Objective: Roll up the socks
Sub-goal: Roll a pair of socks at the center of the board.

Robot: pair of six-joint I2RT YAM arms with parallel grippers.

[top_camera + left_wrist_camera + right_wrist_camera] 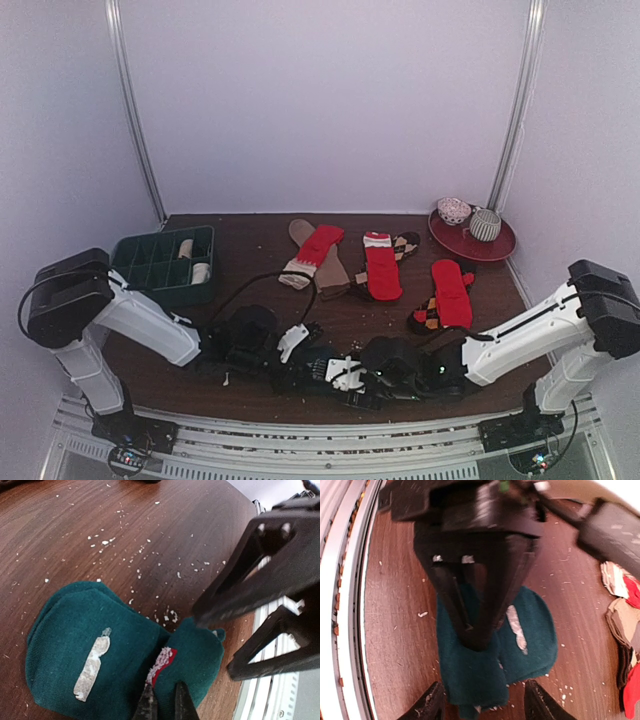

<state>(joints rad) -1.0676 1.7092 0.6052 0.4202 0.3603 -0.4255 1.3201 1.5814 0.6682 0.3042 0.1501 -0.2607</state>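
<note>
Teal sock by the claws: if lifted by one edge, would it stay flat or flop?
Probably flop: the teal sock lies folded over itself in soft creases. Likely light: thin fabric. Its fuzzy knit should resist sliding on the wooden table.

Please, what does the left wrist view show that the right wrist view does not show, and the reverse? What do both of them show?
Only the left wrist view: a small red patch in the fold of the dark teal sock. Only the right wrist view: a red sock and a beige sock at its right edge. Both: the dark teal sock with its white marking, crumbs on the wooden table, the left gripper shut on that sock, the right gripper open.
</note>
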